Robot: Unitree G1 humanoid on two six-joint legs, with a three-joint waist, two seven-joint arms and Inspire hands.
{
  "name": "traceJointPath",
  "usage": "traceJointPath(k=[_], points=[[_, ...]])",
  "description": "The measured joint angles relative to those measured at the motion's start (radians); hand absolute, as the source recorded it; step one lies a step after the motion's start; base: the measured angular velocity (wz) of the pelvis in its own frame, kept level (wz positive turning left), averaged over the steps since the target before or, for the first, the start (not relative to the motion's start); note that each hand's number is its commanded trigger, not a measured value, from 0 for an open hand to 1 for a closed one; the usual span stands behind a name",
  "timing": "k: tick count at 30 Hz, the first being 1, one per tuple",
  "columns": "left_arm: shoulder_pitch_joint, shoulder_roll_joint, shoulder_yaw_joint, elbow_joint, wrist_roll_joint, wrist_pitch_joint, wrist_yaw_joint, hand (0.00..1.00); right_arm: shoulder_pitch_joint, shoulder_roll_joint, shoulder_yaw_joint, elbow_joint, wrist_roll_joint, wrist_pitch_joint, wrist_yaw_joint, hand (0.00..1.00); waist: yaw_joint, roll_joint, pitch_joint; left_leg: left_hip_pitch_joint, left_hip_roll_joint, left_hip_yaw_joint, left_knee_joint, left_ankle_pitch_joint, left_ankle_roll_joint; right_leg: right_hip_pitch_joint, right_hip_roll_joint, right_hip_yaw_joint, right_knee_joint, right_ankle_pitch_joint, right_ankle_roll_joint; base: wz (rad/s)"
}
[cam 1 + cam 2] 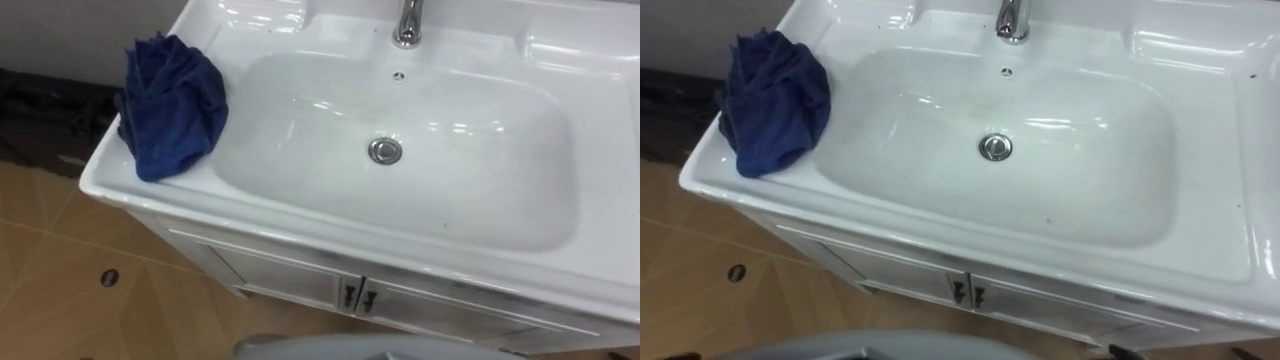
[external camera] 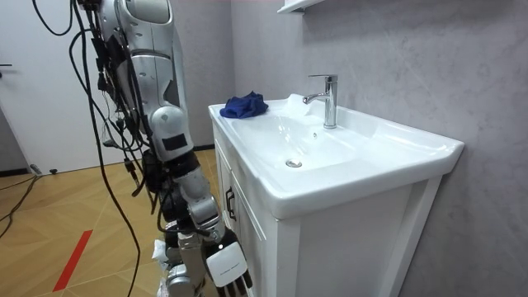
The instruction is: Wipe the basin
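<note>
Room view, r. hand (image 2: 229, 272): hangs low beside the cabinet front, well below the basin rim; fingers point down, loose and straight, holding nothing.
Robot: stands at the vanity's front, arm down along its side.
Cloth: crumpled dark blue cloth (image 1: 170, 105) lies in a heap on the counter's left corner, partly over the bowl's left rim, apart from the hand.
Basin: white glossy ceramic rectangular basin (image 1: 480, 200), bowl bare.
Drain: round chrome drain (image 1: 385, 151) mid-bowl.
Tap: chrome tap (image 1: 407, 25) at the back rim, centre.
Cabinet: white two-door cabinet (image 1: 300, 280) under the basin, w/ small dark handles where the doors meet.
</note>
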Motion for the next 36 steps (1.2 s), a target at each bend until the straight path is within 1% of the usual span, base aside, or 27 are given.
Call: traceJointPath(k=[1, 2, 4, 5, 6, 7, 9, 13, 14, 16, 19, 20, 22, 26, 27, 31, 33, 36], points=[[-0.003, -0.014, -0.002, 0.028, -0.001, 0.002, -0.013, 0.00, 0.000, 0.001, 0.000, 0.016, -0.014, 0.003, 0.002, 0.00, -0.008, 0.000, 0.0002, 0.000, -0.001, -0.002, -0.002, -0.002, 0.003, 0.000, -0.001, -0.001, 0.000, -0.001, 0.001, 0.07], [-0.004, -0.018, -0.005, 0.049, -0.001, 0.002, -0.019, 0.00, 0.000, 0.002, 0.001, 0.028, -0.018, 0.004, 0.005, 0.00, -0.013, -0.001, 0.0002, 0.000, -0.001, -0.002, -0.003, -0.003, 0.005, 0.000, -0.001, -0.002, 0.000, -0.001, 0.002, 0.04], [-0.012, -0.019, -0.045, 0.128, -0.001, 0.013, -0.052, 0.00, 0.001, 0.011, 0.015, 0.056, -0.034, 0.014, 0.012, 0.00, -0.026, -0.001, 0.0006, 0.007, -0.001, 0.001, -0.002, -0.006, 0.010, 0.008, -0.002, -0.003, 0.001, -0.002, 0.004, 0.00], [-0.017, -0.020, -0.054, 0.141, -0.001, 0.018, -0.064, 0.00, 0.004, 0.014, 0.015, 0.058, -0.036, 0.019, 0.012, 0.00, -0.031, -0.002, 0.0006, 0.008, -0.001, 0.001, -0.001, -0.007, 0.012, 0.010, -0.002, -0.004, 0.001, -0.003, 0.005, 0.04], [-0.022, -0.023, -0.065, 0.169, -0.001, 0.027, -0.090, 0.00, 0.005, 0.014, 0.014, 0.059, -0.038, 0.027, 0.013, 0.00, -0.044, -0.002, 0.0009, 0.008, -0.001, 0.002, 0.002, -0.010, 0.016, 0.011, -0.003, -0.006, 0.001, -0.004, 0.006, 0.00], [-0.028, -0.023, -0.077, 0.198, -0.001, 0.038, -0.118, 0.00, 0.005, 0.014, 0.015, 0.059, -0.050, 0.032, 0.015, 0.00, -0.049, -0.003, 0.0013, 0.008, -0.001, 0.005, 0.002, -0.010, 0.016, 0.011, -0.004, -0.005, 0.001, -0.004, 0.007, 0.00], [-0.045, -0.030, -0.083, 0.222, 0.000, 0.046, -0.158, 0.00, 0.005, 0.017, 0.020, 0.061, -0.065, 0.034, 0.020, 0.00, -0.053, -0.004, 0.0013, 0.008, -0.002, 0.008, 0.002, -0.010, 0.016, 0.010, -0.004, -0.002, 0.002, -0.004, 0.007, -0.02], [-0.072, -0.033, -0.146, 0.255, 0.003, 0.067, -0.248, 0.00, 0.005, 0.026, 0.045, 0.073, -0.069, 0.034, 0.026, 0.00, -0.074, -0.013, 0.0027, 0.008, -0.001, 0.012, 0.002, -0.010, 0.016, 0.012, -0.003, 0.002, 0.004, -0.004, 0.007, -0.01], [-0.076, -0.034, -0.152, 0.260, 0.004, 0.069, -0.264, 0.00, 0.005, 0.028, 0.045, 0.073, -0.070, 0.034, 0.025, 0.00, -0.075, -0.015, 0.0028, 0.008, -0.001, 0.014, 0.003, -0.010, 0.016, 0.011, -0.003, 0.003, 0.004, -0.004, 0.007, -0.06], [-0.099, -0.038, -0.173, 0.272, 0.015, 0.089, -0.323, 0.00, 0.005, 0.033, 0.045, 0.077, -0.079, 0.035, 0.015, 0.00, -0.078, -0.018, 0.0046, 0.010, 0.000, 0.027, 0.004, -0.010, 0.016, 0.008, -0.003, 0.010, 0.003, -0.004, 0.007, -0.07], [-0.112, -0.039, -0.197, 0.276, 0.023, 0.097, -0.370, 0.00, 0.005, 0.038, 0.045, 0.084, -0.088, 0.036, 0.006, 0.00, -0.081, -0.020, 0.0060, 0.018, 0.000, 0.038, 0.003, -0.010, 0.016, 0.012, -0.004, 0.020, 0.004, -0.004, 0.007, -0.09], [-0.114, -0.040, -0.197, 0.277, 0.024, 0.100, -0.376, 0.00, 0.005, 0.039, 0.045, 0.085, -0.090, 0.037, 0.006, 0.00, -0.083, -0.020, 0.0060, 0.019, 0.000, 0.038, 0.002, -0.010, 0.016, 0.012, -0.004, 0.022, 0.004, -0.005, 0.007, -0.09], [-0.118, -0.040, -0.197, 0.286, 0.031, 0.110, -0.397, 0.00, -0.001, 0.043, 0.045, 0.085, -0.091, 0.048, 0.006, 0.00, -0.100, -0.020, 0.0067, 0.022, 0.000, 0.039, 0.001, -0.010, 0.016, 0.012, -0.004, 0.025, 0.004, -0.005, 0.007, -0.05], [-0.126, -0.040, -0.197, 0.301, 0.050, 0.130, -0.426, 0.00, 0.000, 0.050, 0.045, 0.088, -0.095, 0.061, 0.011, 0.00, -0.106, -0.021, 0.0073, 0.025, 0.000, 0.053, 0.002, -0.010, 0.016, 0.012, -0.003, 0.037, 0.004, -0.005, 0.008, -0.09], [-0.125, -0.040, -0.197, 0.303, 0.051, 0.135, -0.440, 0.00, 0.000, 0.055, 0.044, 0.092, -0.102, 0.070, 0.015, 0.00, -0.106, -0.021, 0.0074, 0.026, 0.000, 0.055, 0.001, -0.010, 0.016, 0.012, -0.004, 0.039, 0.004, -0.005, 0.008, -0.04], [-0.128, -0.040, -0.195, 0.309, 0.051, 0.170, -0.482, 0.00, -0.003, 0.061, 0.043, 0.108, -0.111, 0.092, 0.030, 0.00, -0.106, -0.021, 0.0081, 0.032, 0.000, 0.063, 0.000, -0.010, 0.016, 0.011, -0.004, 0.053, 0.005, -0.005, 0.009, -0.08], [-0.128, -0.040, -0.194, 0.310, 0.057, 0.175, -0.496, 0.00, -0.005, 0.061, 0.036, 0.110, -0.113, 0.099, 0.036, 0.00, -0.106, -0.023, 0.0096, 0.034, 0.000, 0.064, -0.001, -0.010, 0.016, 0.012, -0.004, 0.055, 0.007, -0.007, 0.010, -0.02], [-0.128, -0.040, -0.195, 0.310, 0.081, 0.178, -0.523, 0.00, -0.005, 0.061, 0.033, 0.110, -0.113, 0.099, 0.042, 0.00, -0.106, -0.027, 0.0114, 0.037, 0.000, 0.064, -0.002, -0.010, 0.016, 0.012, -0.003, 0.060, 0.008, -0.008, 0.010, 0.00]])
